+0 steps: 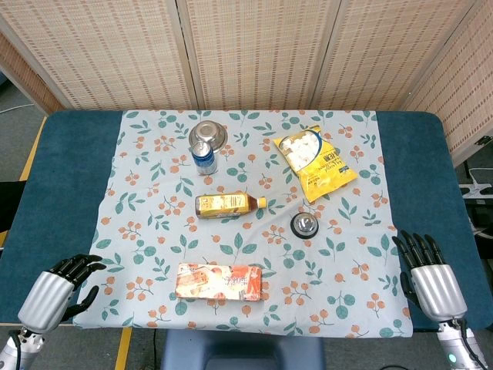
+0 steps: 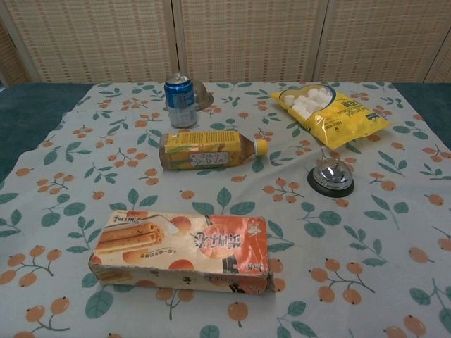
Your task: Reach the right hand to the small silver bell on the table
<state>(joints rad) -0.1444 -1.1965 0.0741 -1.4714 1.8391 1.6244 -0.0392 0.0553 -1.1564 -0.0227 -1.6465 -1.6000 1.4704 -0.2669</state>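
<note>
The small silver bell with a black base sits on the floral cloth right of centre; the chest view shows the bell below a yellow snack bag. My right hand hovers over the table's near right corner, fingers spread and holding nothing, well to the right of the bell and nearer than it. My left hand hovers over the near left corner, fingers loosely curled and empty. Neither hand shows in the chest view.
A yellow tea bottle lies on its side left of the bell. A biscuit box sits near the front edge. A blue can, a steel bowl and a yellow snack bag stand further back.
</note>
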